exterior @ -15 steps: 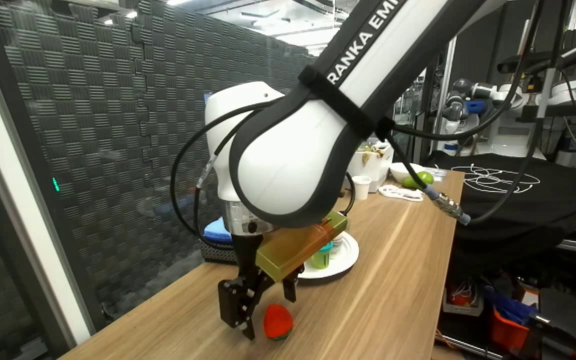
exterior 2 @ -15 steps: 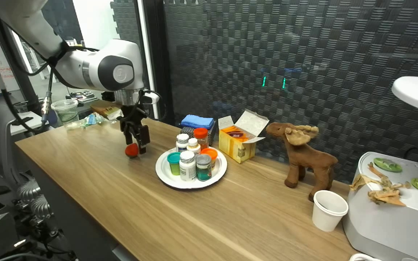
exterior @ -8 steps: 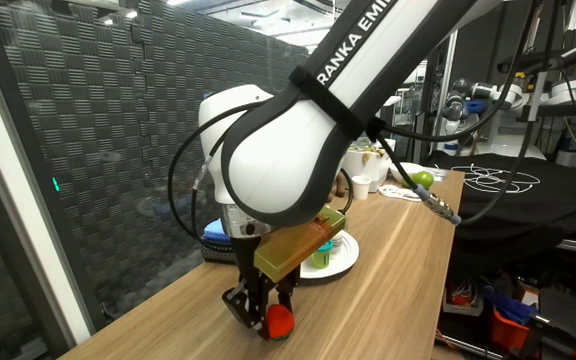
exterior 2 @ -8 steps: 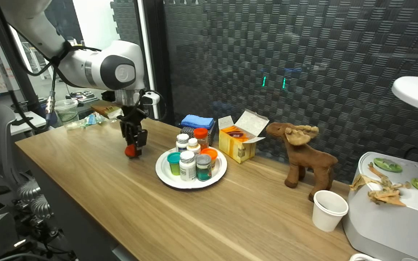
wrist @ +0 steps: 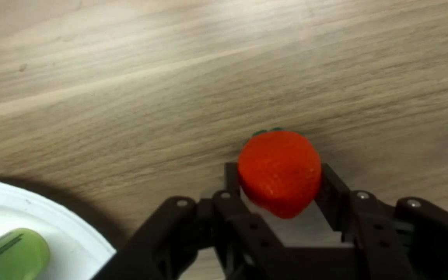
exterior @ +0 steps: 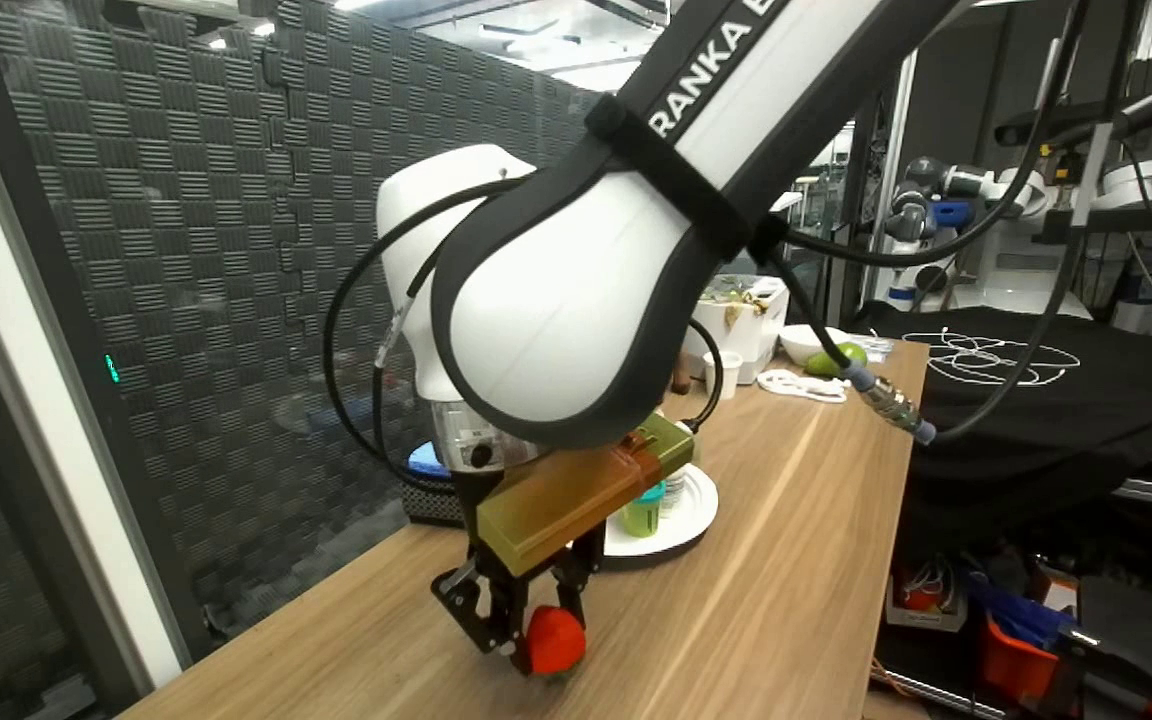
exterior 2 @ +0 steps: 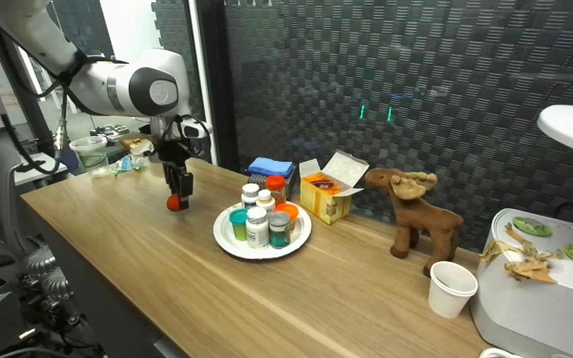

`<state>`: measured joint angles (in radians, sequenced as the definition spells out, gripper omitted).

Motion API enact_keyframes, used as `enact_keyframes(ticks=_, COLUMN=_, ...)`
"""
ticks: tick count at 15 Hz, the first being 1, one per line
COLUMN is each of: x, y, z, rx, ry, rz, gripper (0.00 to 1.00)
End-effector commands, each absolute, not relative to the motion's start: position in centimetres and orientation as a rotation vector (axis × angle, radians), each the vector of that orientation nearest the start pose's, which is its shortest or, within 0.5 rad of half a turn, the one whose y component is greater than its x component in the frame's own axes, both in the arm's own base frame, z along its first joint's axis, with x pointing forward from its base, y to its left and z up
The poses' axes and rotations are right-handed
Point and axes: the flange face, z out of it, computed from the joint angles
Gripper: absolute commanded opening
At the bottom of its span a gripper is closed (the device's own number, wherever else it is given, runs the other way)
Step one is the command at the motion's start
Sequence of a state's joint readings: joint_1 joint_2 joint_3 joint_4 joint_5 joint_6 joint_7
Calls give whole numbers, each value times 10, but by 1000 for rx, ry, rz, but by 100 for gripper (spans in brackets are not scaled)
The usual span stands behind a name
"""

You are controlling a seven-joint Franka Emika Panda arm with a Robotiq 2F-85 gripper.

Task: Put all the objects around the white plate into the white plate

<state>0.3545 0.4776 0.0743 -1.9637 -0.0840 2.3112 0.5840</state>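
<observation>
A red toy strawberry with green leaves sits between both fingers of my gripper, touched on either side, tip towards the palm. In an exterior view the strawberry appears just off the wooden table, with the gripper pointing down around it. The white plate lies apart from it, towards the middle of the table. Standing on the plate are several bottles and tubs, among them a green tub with a teal lid and a white bottle. Part of the plate shows at the wrist view's lower left.
Behind the plate are a blue cloth on a dark box and an open yellow box. A brown toy moose, white paper cups and a white appliance stand further along the table. A dark wall runs along the back.
The gripper was open beside the strawberry; it has closed on it. In an exterior view arm and strawberry have shifted a little left and up. The plate has not moved.
</observation>
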Motion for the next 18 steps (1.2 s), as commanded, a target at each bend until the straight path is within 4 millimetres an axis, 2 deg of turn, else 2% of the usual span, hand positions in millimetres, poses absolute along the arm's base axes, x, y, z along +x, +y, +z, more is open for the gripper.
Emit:
enact_keyframes(ticks=1, x=544, y=230, z=249, rx=-3230, ry=438, rz=12, gripper=26)
enact_keyframes(ticks=5, x=565, y=185, z=258, rx=-3237, ry=734, rz=-71, gripper=26)
enact_keyframes(ticks=9, x=590, y=146, z=259, rx=-3238, ry=884, rz=-134, gripper=26)
enact_keyframes(ticks=12, x=603, y=132, z=259, rx=-3255, ry=935, rz=-161, gripper=26)
enact_keyframes(ticks=16, x=611, y=132, z=257, rx=-3272, ry=926, rz=-192, gripper=26)
enact_keyframes(ticks=18, x=613, y=136, z=257, rx=-3277, ry=912, rz=-197, gripper=77)
